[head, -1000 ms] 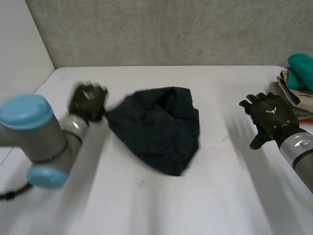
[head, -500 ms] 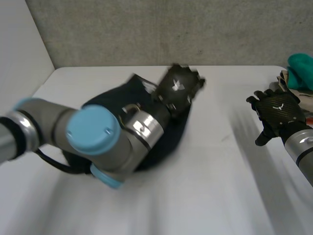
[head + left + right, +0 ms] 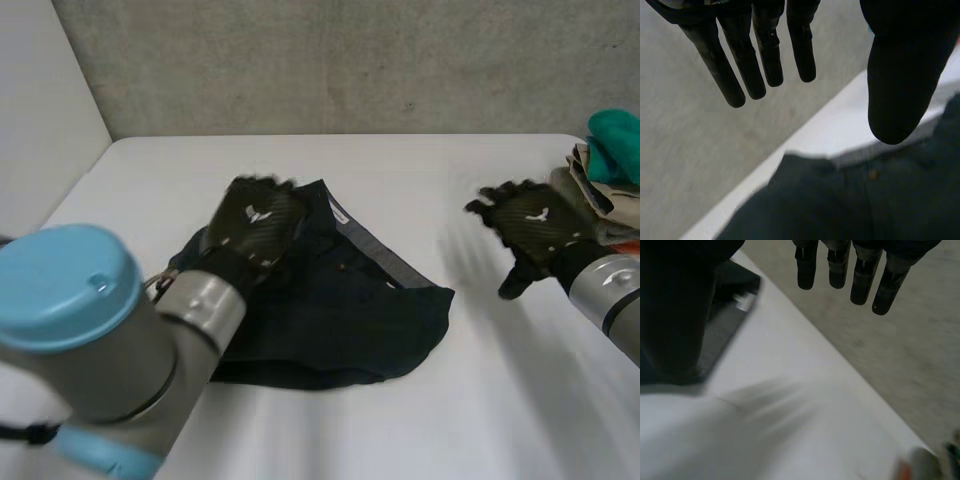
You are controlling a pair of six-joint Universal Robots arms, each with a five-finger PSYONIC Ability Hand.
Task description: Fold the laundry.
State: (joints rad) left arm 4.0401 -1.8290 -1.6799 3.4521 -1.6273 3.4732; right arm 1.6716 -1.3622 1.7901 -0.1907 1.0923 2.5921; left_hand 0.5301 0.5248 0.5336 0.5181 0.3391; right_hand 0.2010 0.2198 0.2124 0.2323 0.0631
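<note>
Two robot hands show from my head camera over the white desk (image 3: 500, 400): the left robot hand (image 3: 255, 215) hovers above the left part of the dark garment (image 3: 345, 310), which lies spread in the desk's middle with a grey waistband showing. The right robot hand (image 3: 528, 225) hangs well apart from it, near a pile of clothes (image 3: 605, 165) at the desk's right edge. From the left wrist, I see that hand's fingers (image 3: 740, 65) straight and spread from the thumb, holding nothing, with the garment below them. From the right wrist, the fingers (image 3: 860, 275) are straight too and empty, with bare desk under the palm and a garment edge beside the thumb.
</note>
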